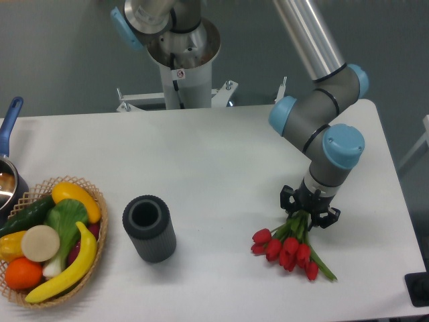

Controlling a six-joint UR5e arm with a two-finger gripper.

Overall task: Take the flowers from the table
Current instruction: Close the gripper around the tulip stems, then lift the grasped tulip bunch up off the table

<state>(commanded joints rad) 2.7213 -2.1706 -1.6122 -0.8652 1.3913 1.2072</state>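
Observation:
The flowers, a small bunch of red tulips with thin green stems, lie on the white table at the front right, heads pointing towards the front edge. My gripper points straight down over the stem end of the bunch, with its black fingers on either side of the stems. The stems run up between the fingers. The wrist hides the fingertips, so I cannot tell whether they press on the stems. The flower heads seem to rest on the table.
A dark grey ribbed cylinder stands left of the flowers. A wicker basket of fruit and vegetables is at the front left, with a blue-handled pot behind it. The robot base stands behind the table.

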